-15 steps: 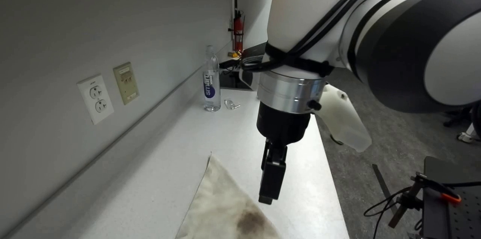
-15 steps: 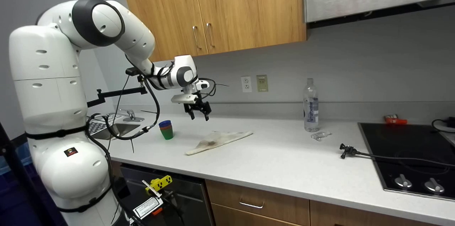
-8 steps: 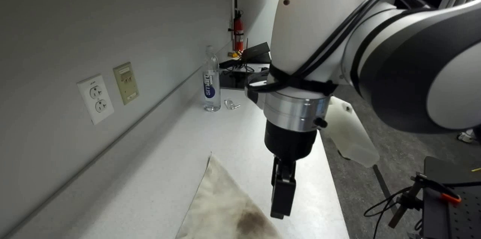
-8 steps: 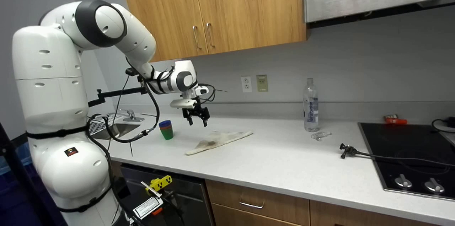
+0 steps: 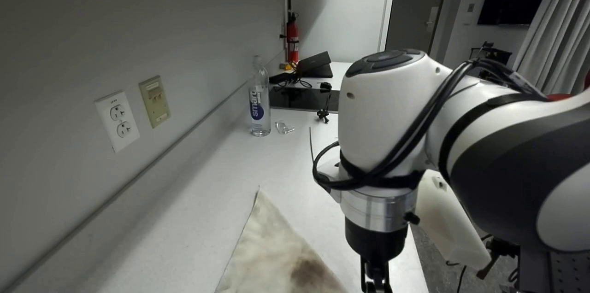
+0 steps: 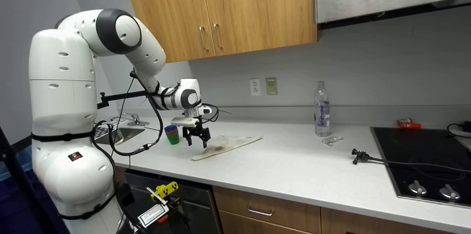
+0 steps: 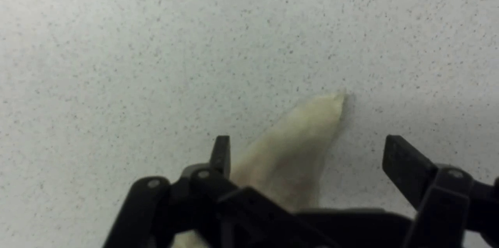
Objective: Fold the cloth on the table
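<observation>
At a pointed corner of the smudged beige cloth (image 6: 229, 145) lying on the tabletop (image 6: 294, 167), my pincer (image 7: 307, 150) stands wide; the wrist view alone shows that corner between its fingers (image 7: 407, 168). Stacked cups (image 6: 172, 134) near the cloth show only in an exterior view.

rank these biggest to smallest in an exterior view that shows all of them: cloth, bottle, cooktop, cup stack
In an exterior view:
1. cooktop, partly out of frame
2. cloth and bottle, too alike to rank
3. cup stack
</observation>
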Controlling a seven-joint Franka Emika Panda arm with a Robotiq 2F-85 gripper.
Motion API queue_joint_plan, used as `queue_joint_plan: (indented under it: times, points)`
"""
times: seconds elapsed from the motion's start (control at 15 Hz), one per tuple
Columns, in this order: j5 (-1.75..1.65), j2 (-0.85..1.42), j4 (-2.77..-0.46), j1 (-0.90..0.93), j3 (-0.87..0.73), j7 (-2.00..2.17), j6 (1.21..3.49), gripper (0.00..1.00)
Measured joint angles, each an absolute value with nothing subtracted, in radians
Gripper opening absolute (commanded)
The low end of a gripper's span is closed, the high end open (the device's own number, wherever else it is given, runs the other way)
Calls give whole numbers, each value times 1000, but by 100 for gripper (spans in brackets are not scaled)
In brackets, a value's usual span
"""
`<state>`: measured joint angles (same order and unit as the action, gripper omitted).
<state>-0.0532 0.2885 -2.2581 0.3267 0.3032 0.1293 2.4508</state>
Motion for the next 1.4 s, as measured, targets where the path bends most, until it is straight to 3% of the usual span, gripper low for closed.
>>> queue_joint_plan:
  times: [0.53,1.4]
  points:
    - [60,396,-2244,324,302,125,2563,100]
    - [60,421,-2236,331,267,221,2564,100]
